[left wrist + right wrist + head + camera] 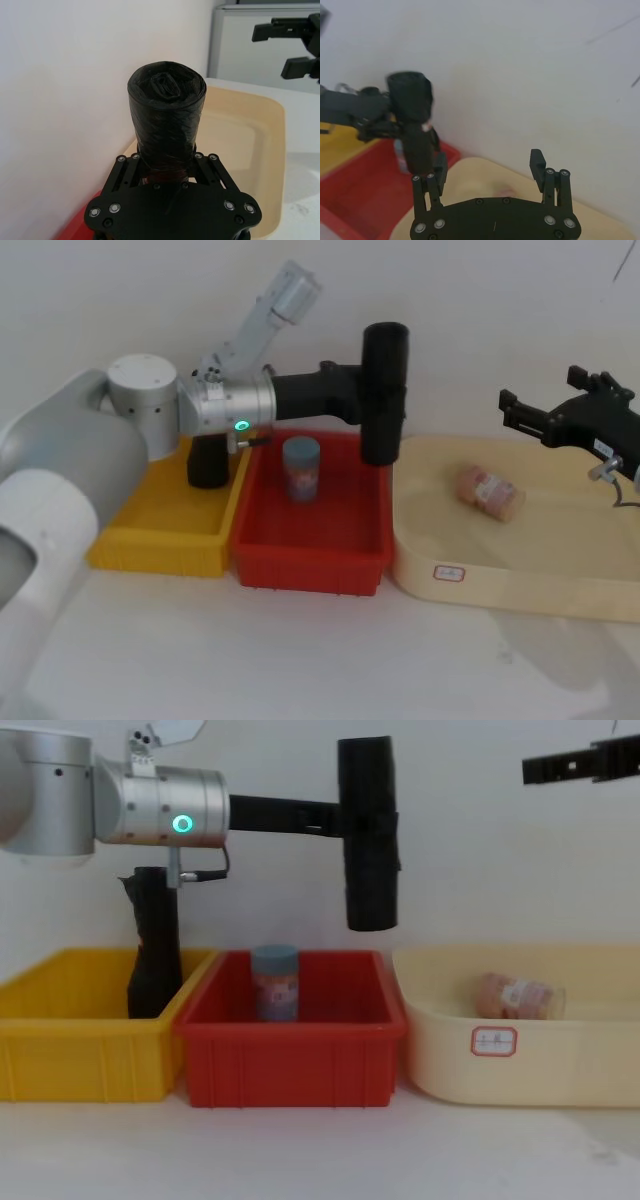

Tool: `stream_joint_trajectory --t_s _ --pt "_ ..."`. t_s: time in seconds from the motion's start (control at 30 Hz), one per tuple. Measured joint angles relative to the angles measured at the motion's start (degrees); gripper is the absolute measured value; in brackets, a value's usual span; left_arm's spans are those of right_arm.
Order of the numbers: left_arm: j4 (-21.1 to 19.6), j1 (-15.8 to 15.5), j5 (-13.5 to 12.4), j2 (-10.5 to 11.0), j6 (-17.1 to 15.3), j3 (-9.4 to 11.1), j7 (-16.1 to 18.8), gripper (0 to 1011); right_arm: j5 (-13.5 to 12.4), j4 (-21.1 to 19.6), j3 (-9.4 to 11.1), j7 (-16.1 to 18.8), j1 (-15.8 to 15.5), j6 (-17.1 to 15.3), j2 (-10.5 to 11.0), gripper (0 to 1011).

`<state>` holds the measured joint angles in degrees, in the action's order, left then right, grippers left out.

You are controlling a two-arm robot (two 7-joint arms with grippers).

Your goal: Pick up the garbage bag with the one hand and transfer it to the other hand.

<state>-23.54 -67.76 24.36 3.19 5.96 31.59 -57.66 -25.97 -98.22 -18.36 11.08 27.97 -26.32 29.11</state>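
Chest view has the left gripper (343,820) clamped on the bag (368,870), upright in mid-air over the red bin (290,1060), while the right gripper (565,765) sits wide open well apart; if it grabs too near an end, that slick roll could slip out.

The silver left arm (225,402) with a green light ring stretches level toward the robot's right. Its long slim black left gripper (362,390) is clamped around the middle of an upright smooth black plastic roll (384,345). The black right gripper (520,412) hovers well apart, slightly higher, its 2 fingers spread wide.
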Motion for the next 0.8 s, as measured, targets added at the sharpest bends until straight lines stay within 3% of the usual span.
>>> stream_joint_trajectory --t_s 0.1,0.23,0.43,0.8 --pt "4.8 -2.6 0.5 -1.9 2.0 1.2 -2.0 394 -0.8 -0.6 0.4 0.8 -0.2 0.1 0.2 1001" --pt "8.4 -4.5 0.9 -3.3 3.4 2.1 -3.6 394 -1.8 -1.0 0.7 2.0 -0.1 0.3 0.3 1001" --pt "12.2 -6.5 1.2 -4.8 4.8 3.1 -5.1 394 -2.8 0.3 0.6 3.5 1.2 0.7 -0.2 1001" --pt "15.7 -8.4 1.6 -6.2 6.2 3.9 -6.5 394 -3.4 6.2 -1.0 5.2 4.4 3.0 -2.7 1001"
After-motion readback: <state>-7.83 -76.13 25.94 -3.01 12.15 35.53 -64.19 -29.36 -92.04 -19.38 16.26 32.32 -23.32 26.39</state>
